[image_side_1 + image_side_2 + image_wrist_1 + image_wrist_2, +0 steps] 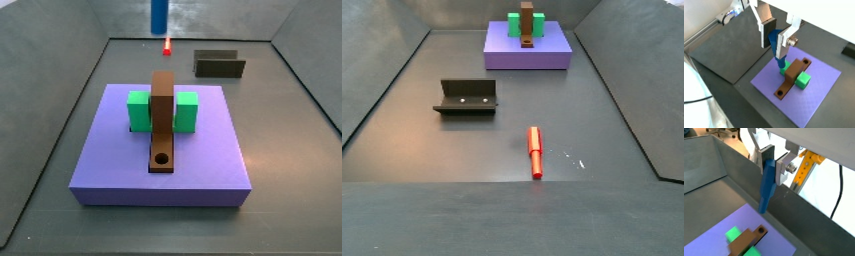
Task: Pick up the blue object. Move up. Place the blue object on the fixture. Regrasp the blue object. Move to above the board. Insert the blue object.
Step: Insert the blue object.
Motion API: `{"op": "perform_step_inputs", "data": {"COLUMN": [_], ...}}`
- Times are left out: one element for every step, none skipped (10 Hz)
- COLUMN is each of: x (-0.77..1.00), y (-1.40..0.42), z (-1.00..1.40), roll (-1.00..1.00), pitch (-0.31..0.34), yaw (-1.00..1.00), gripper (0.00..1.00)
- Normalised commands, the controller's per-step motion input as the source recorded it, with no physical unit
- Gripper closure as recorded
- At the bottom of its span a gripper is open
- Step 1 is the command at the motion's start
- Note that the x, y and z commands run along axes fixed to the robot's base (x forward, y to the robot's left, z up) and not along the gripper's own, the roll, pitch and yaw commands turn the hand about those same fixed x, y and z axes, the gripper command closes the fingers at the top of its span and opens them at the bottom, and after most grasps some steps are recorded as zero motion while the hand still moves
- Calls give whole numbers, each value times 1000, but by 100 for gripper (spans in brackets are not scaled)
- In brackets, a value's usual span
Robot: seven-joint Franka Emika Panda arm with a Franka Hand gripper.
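End effector gripping the blue object above the board

The end effector is clamping its silver fingers on the upper part of the blue object, which is hanging upright, its lower end pointing down over the board in both wrist views. In a side view only the peg's blue tip is showing at the frame's upper edge, well above the brown bar and the green blocks. The fixture is standing on the floor apart from the board, and the red peg is lying near it.
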Motion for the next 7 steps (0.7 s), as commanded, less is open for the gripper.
{"op": "perform_step_inputs", "data": {"x": [60,0,0,0,-20,-23,0], "y": [-6,0,0,0,-80,-89,0], "z": [-860,-817,-683,-474,-289,-220,-371], "roll": [-126,-149,-219,-311,-393,-426,-379], "pitch": [-59,-106,-114,-137,-130,-119,-53], "yaw": [-123,-180,-126,-80,-77,-74,-46], "gripper": [100,100,100,100,100,100,100]}}
